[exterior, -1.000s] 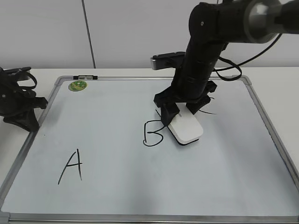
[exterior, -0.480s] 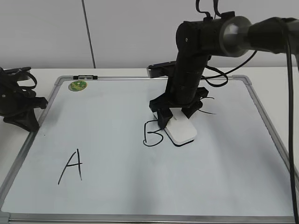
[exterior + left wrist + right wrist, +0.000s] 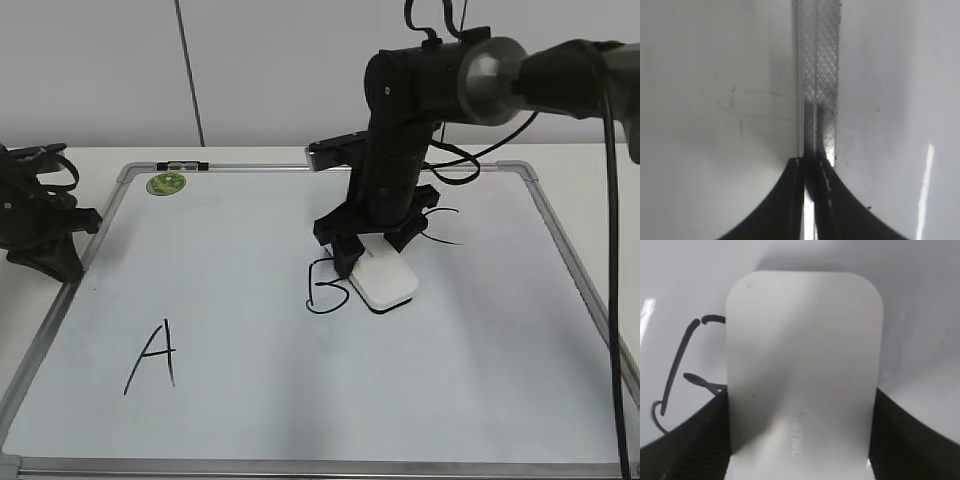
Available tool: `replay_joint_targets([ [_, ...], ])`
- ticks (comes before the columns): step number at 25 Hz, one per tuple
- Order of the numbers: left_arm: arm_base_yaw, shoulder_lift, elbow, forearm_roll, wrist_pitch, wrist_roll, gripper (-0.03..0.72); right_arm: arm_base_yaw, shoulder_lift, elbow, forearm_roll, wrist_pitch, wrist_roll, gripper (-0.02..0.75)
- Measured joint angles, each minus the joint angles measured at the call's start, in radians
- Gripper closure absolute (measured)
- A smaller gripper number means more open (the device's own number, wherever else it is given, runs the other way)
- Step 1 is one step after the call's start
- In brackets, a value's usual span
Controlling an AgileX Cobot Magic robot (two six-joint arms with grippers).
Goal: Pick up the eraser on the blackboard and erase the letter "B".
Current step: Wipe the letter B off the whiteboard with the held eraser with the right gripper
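One eraser (image 3: pixel 385 281) flat, long axis seemingly diagonal, beside letter "B" (image 3: pixel 325 287).

Lab bench: blackboard (image 3: pixel 560 330) on white table (image 3: pixel 590 160) (plain wall).

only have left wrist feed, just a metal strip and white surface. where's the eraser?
Observer: The eraser is on the blackboard, gripped by the right pincer, just right of the letter "B".
Operator: B wiped yet?
Observer: Mostly intact. In the right wrist view the eraser covers its right edge; the left strokes show.
Operator: where's my left arm?
Observer: The left pincer sits at the board's left frame edge, away from the letters.
Operator: other marks?
Observer: An "A" lower left, and a green magnet at the top left corner.
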Motion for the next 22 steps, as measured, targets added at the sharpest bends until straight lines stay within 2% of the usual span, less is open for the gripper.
replay_joint_targets([
  [16,0.0,0.0,0.0,-0.004,0.0,0.002,0.679,0.175,0.01,-0.005,0.044,-0.033,0.001,0.183],
  [22,0.0,0.0,0.0,-0.005,0.0,0.002,0.679,0.196,0.01,-0.005,0.048,-0.044,-0.014,0.183],
])
